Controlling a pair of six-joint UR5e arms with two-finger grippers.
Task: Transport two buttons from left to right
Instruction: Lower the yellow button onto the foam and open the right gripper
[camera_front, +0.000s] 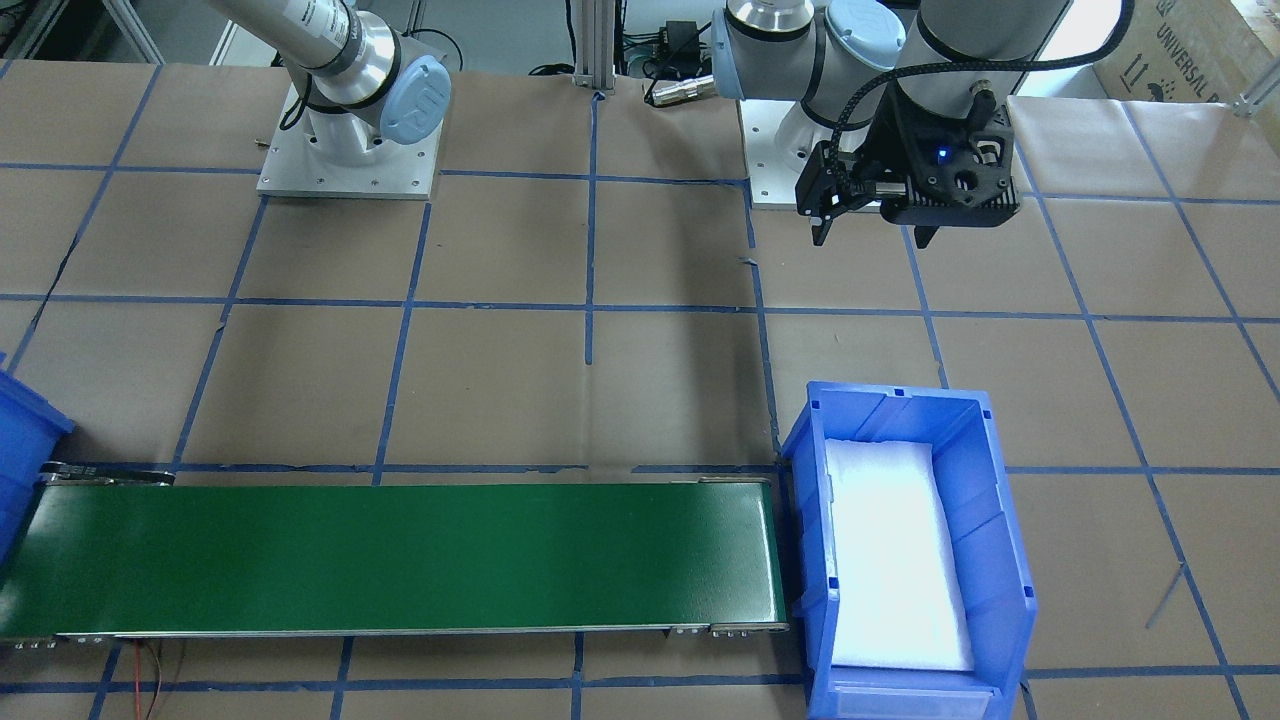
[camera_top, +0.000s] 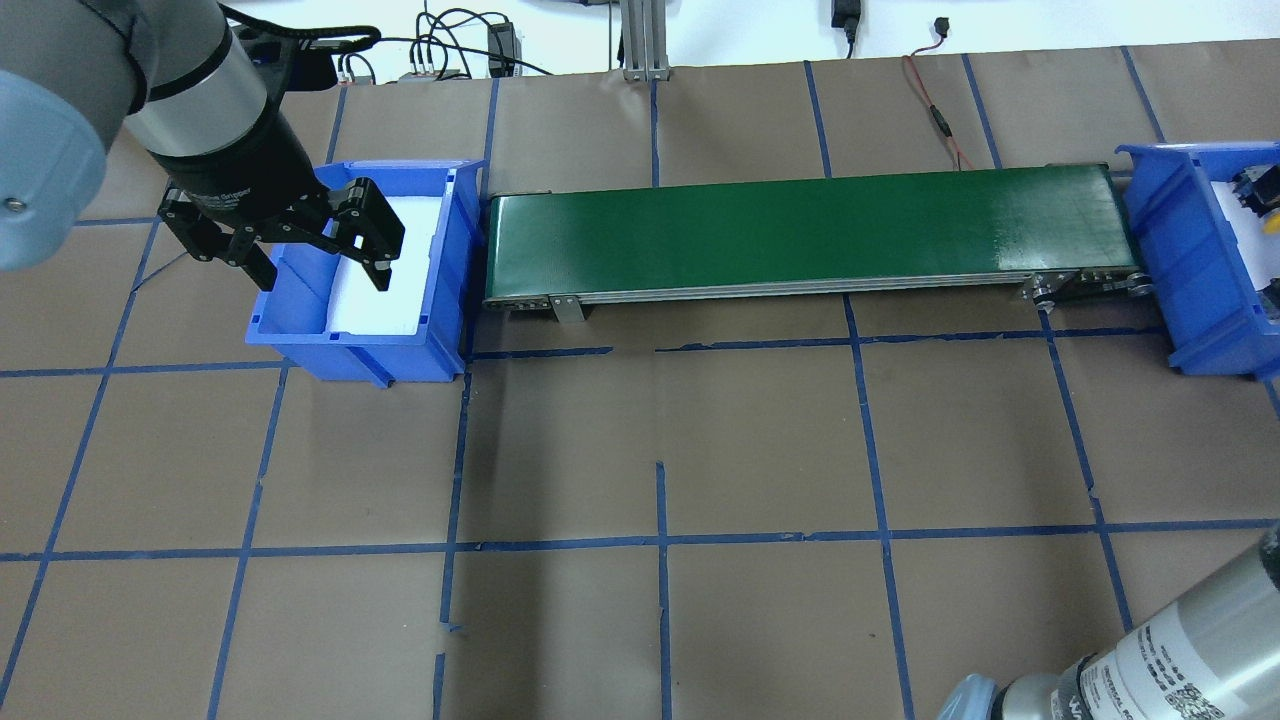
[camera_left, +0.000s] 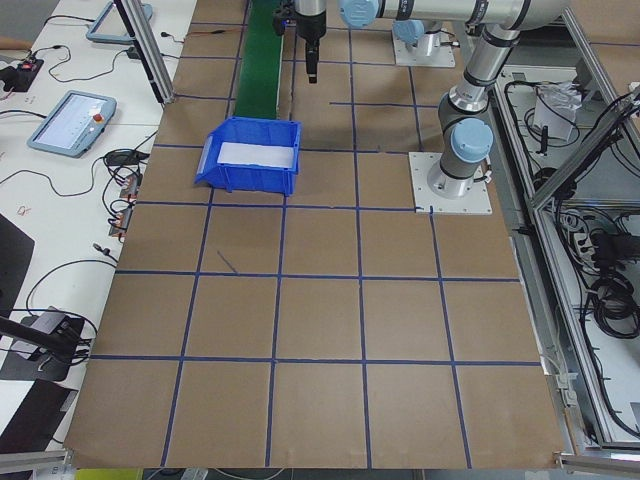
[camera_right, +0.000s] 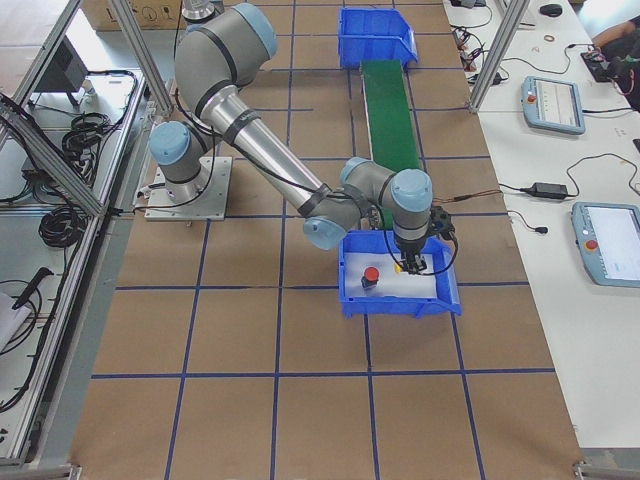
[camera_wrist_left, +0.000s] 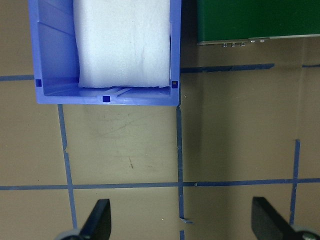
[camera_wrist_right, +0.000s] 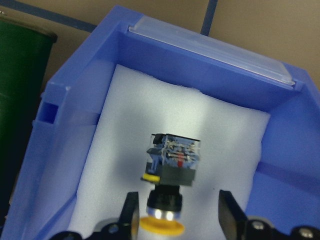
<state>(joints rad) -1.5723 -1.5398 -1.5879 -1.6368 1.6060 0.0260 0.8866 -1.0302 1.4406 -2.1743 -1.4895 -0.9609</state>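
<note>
Both sets of fingers spread — left gripper (camera_front: 873, 236) aloft, right gripper (camera_wrist_right: 177, 200) straddling the yellow button (camera_wrist_right: 171, 172) — red button (camera_right: 371, 274) tiny, indistinct.

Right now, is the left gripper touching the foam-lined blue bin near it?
Apart. In the left wrist view, the left gripper has its jaws open, and bare brown paper lies between its fingertips and the blue bin.
</note>
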